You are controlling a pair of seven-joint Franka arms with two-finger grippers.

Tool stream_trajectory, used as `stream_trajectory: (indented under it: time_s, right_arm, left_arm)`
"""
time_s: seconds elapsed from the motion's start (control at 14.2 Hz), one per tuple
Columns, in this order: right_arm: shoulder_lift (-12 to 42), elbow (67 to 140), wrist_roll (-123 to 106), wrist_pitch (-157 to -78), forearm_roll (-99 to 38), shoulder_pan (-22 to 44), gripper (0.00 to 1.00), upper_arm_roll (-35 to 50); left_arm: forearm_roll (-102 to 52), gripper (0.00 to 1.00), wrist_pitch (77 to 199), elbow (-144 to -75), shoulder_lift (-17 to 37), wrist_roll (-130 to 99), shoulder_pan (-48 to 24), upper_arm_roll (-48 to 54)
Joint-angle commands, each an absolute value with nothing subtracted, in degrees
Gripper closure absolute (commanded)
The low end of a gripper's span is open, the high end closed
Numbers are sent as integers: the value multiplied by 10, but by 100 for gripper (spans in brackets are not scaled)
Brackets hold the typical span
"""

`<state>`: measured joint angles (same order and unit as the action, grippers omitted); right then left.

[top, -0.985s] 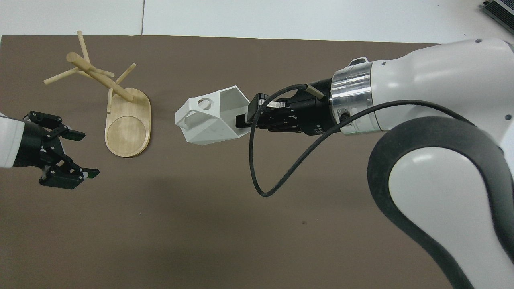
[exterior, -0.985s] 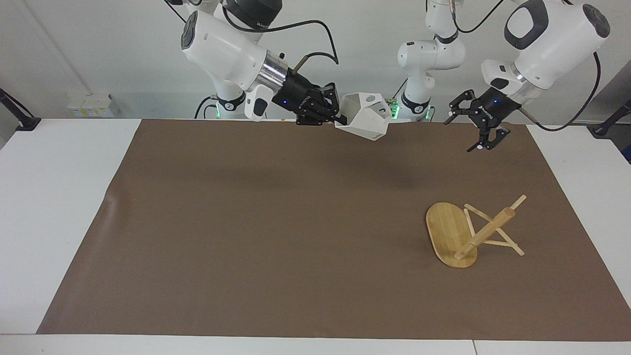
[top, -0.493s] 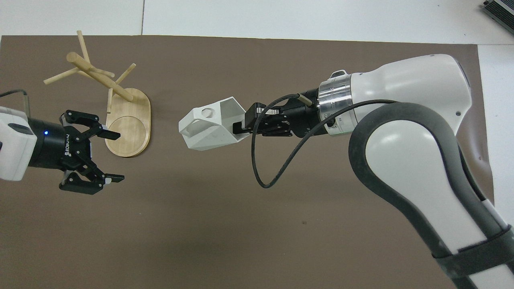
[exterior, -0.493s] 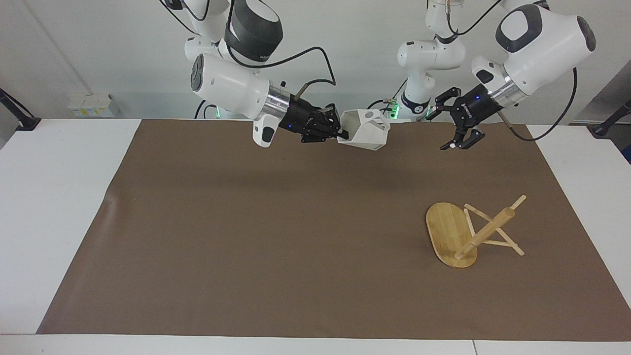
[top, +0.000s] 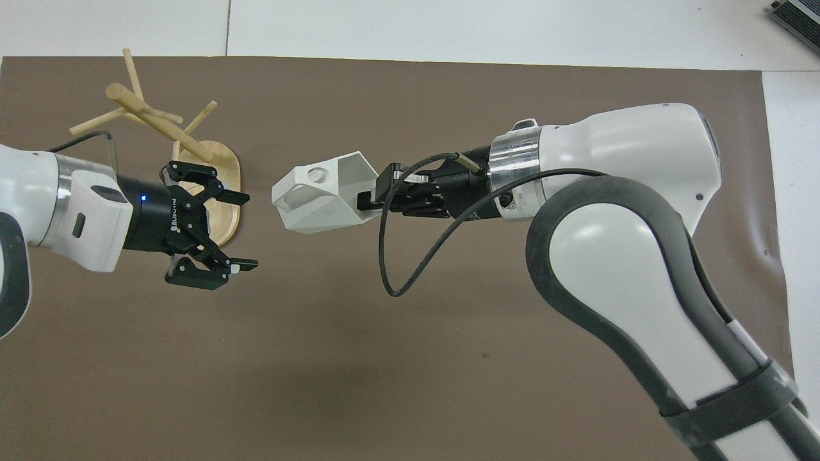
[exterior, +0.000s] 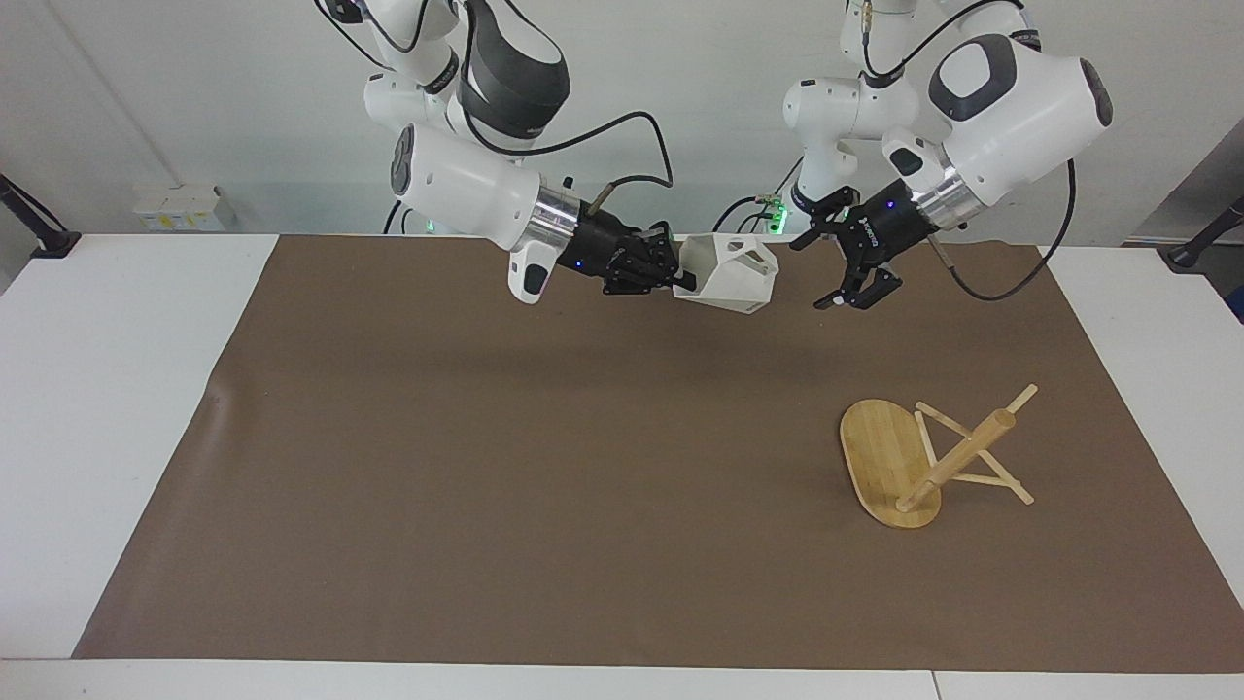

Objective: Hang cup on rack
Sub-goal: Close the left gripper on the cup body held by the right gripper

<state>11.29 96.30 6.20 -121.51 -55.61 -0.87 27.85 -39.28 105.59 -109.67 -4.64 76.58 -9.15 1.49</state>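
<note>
My right gripper (exterior: 684, 276) (top: 368, 200) is shut on the rim of the white faceted cup (exterior: 735, 276) (top: 315, 203). It holds the cup on its side in the air above the middle of the mat, with the pierced handle pointing toward the left arm. My left gripper (exterior: 847, 294) (top: 250, 232) hangs open in the air a short gap from the cup, its fingers pointing at the cup. The bamboo rack (exterior: 886, 457) (top: 152, 119) stands on its oval base toward the left arm's end of the table. In the overhead view the left gripper covers part of that base.
A brown mat (exterior: 544, 467) covers most of the white table (exterior: 117, 389). A black cable (top: 397, 282) loops down from the right wrist. Nothing else lies on the mat.
The left gripper has swung in from its own end of the table toward the cup, staying open. The right gripper has carried the cup a little lower and toward the left arm.
</note>
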Motion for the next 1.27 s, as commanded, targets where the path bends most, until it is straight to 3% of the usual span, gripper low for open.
stream_trajectory:
  time_s: [0.0,0.35,1.2]
  right_arm:
    - [107,972,64,-1229,-577,-12,100,287]
    - [108,972,72,-1243,-576,-11,100,296]
    - [108,972,72,-1244,-575,-11,100,297]
  left_arm:
    - [-407,0,1069,-1055,-1,769,-96,24]
    - [-421,0,1027,-993,26,764,-91,25]
    - [-423,0,1041,-998,10,717,-116,39]
